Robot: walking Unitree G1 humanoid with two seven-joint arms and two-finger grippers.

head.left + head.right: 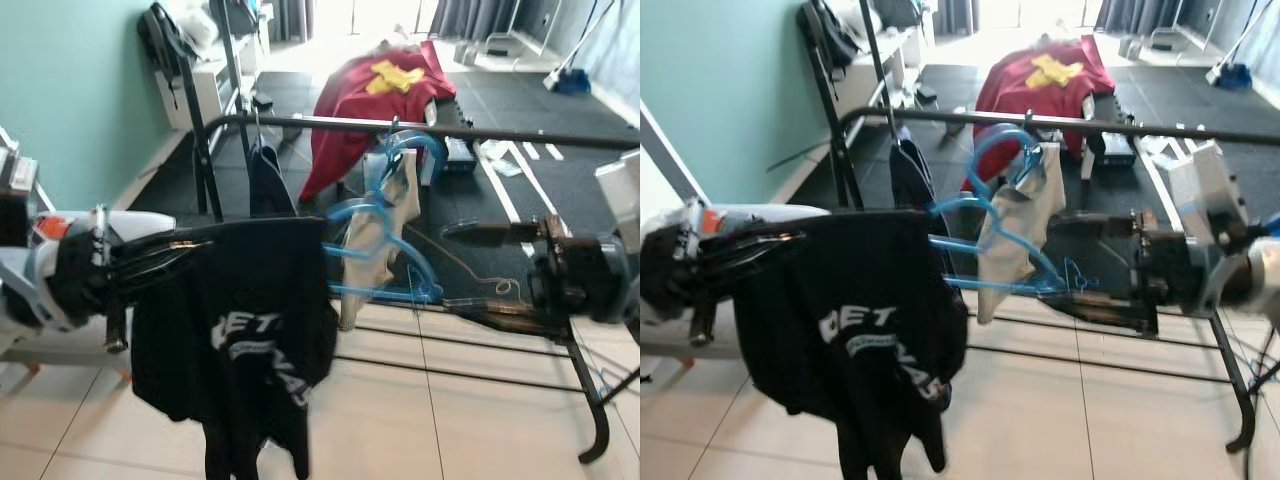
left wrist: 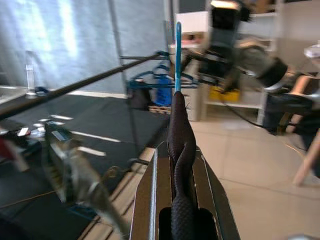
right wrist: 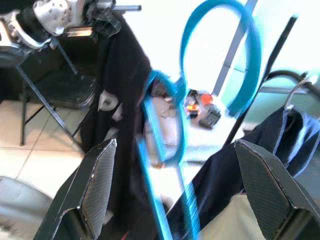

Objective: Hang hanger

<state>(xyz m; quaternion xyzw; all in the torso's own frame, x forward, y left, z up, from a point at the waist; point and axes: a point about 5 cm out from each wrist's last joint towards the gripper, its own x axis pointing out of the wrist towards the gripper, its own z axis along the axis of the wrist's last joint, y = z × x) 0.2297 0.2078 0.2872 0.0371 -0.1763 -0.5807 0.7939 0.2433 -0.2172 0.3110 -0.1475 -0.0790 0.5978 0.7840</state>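
Jaws of our left gripper [image 2: 176, 165] clamp the black shirt [image 1: 250, 330] on the blue hanger [image 1: 1012, 262]; our right gripper [image 3: 175, 185] spreads wide around it, below the rail [image 1: 420, 128].

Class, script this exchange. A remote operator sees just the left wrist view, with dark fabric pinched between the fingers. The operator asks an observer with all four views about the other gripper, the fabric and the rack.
Operator: What is the right gripper doing?
Observer: It is open, with a bar of the blue hanger between its fingers.
Operator: What fabric am I pinching?
Observer: A black T-shirt with white lettering. It drapes down from the left gripper.
Operator: What hangs on the rail?
Observer: A navy garment, with a beige garment beside it on another blue hanger.
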